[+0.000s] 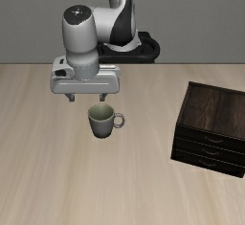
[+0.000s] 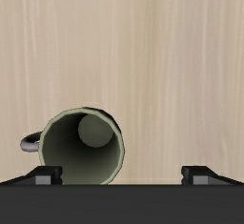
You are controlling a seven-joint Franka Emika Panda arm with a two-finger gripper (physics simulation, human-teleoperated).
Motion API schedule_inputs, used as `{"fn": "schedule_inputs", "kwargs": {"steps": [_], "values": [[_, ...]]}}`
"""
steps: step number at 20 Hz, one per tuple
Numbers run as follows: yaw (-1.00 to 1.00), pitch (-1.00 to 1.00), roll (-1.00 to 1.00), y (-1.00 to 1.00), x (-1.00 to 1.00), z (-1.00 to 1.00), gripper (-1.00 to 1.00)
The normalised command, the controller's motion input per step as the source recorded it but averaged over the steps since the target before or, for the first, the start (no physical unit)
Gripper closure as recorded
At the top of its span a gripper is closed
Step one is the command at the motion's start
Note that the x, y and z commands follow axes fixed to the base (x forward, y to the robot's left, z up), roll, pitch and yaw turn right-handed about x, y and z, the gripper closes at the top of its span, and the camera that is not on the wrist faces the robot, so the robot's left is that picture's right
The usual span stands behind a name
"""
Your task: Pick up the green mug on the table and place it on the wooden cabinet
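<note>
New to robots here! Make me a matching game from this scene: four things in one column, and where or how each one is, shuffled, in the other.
1. green ceramic mug
2. dark wooden cabinet
3. two-finger gripper
4. pale wooden table

a. hangs open over the mug
b. bears both mug and cabinet
c. stands upright, empty
d. at the exterior view's right, apart from the mug

Pairs: 1-c, 2-d, 3-a, 4-b

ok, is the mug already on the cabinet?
No, the green mug stands upright on the table, apart from the wooden cabinet.
</note>
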Motion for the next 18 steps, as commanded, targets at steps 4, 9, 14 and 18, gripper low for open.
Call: {"fn": "schedule_inputs", "kwargs": {"steps": [4, 9, 14, 18], "values": [[0.00, 0.00, 0.00, 0.00, 0.00, -1.00, -1.00], [0.00, 0.00, 0.00, 0.00, 0.00, -0.40, 1.00], [0.00, 0.00, 0.00, 0.00, 0.00, 0.00, 1.00], [0.00, 0.00, 0.00, 0.00, 0.00, 0.75, 1.00]]}}
